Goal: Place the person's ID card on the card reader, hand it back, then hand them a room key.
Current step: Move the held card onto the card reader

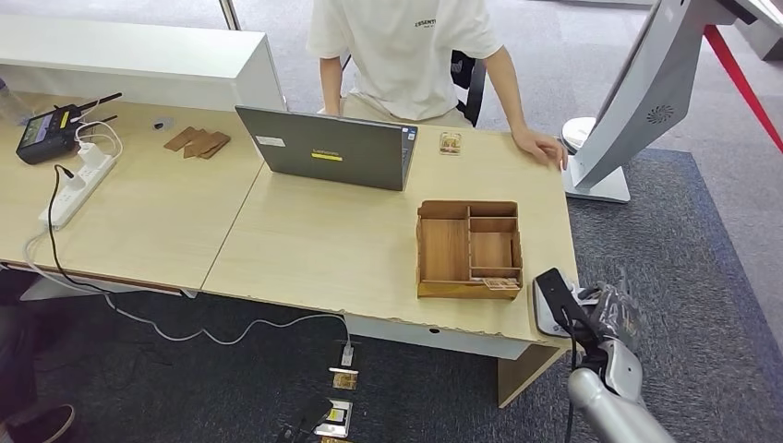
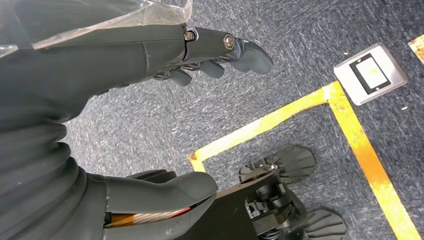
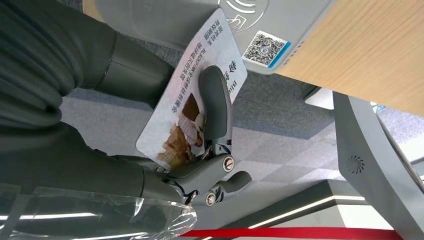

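My right hand (image 3: pixel 150 165) holds the white ID card (image 3: pixel 182 112), a dark finger (image 3: pixel 216 107) pressed across its printed face. The card's far end overlaps the grey card reader (image 3: pixel 260 40), which bears a QR sticker; whether they touch I cannot tell. In the head view the right hand (image 1: pixel 614 314) is beside the card reader (image 1: pixel 552 309) at the table's front right corner. A wooden box (image 1: pixel 443 249) holds key cards (image 1: pixel 500 283) in its front slot. The person (image 1: pixel 406 55) sits behind the table, one hand (image 1: pixel 540 146) resting on it. My left hand (image 2: pixel 150 55) hangs over the carpet, fingers apart, holding nothing.
A grey laptop (image 1: pixel 332 148) stands mid-table with a small card (image 1: pixel 450 142) beside it. At the left are wooden pieces (image 1: pixel 197 142), a power strip (image 1: pixel 78 189) and a black device (image 1: pixel 46 137). A white kiosk stand (image 1: pixel 637 101) rises right of the table. Sockets are on the floor (image 1: pixel 343 378).
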Tool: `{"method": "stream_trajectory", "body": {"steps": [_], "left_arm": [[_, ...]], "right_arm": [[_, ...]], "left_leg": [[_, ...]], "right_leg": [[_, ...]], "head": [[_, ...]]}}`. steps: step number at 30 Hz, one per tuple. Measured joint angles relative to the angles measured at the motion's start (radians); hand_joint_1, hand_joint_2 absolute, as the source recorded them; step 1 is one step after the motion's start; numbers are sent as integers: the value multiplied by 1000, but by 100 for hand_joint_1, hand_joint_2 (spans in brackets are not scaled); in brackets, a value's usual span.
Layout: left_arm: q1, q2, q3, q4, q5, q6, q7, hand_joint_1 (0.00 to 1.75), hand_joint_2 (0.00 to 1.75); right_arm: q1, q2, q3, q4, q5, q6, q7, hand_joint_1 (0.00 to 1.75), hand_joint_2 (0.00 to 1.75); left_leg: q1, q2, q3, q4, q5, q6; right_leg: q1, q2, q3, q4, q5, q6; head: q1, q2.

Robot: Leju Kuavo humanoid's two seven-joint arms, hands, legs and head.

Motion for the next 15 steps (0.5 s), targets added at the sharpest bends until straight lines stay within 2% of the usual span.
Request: {"method": "stream_trajectory", "body": {"steps": [11,15], "left_arm": [[-1,-1,0,0,-21,0,3,0,175],[-1,-1,0,0,-30,-1,3,0,175]], "right_arm": [[-15,16,3,14,38,-59,-30,175,175],[-33,21,8,-35,88,-57,-6,175,175]], "left_leg": [[0,0,1,0,0,0],[0,0,0,0,0,0]], "right_leg": [[0,0,2,0,0,0],[0,0,1,1,0,0]], "head": [[0,0],[0,0]]}}
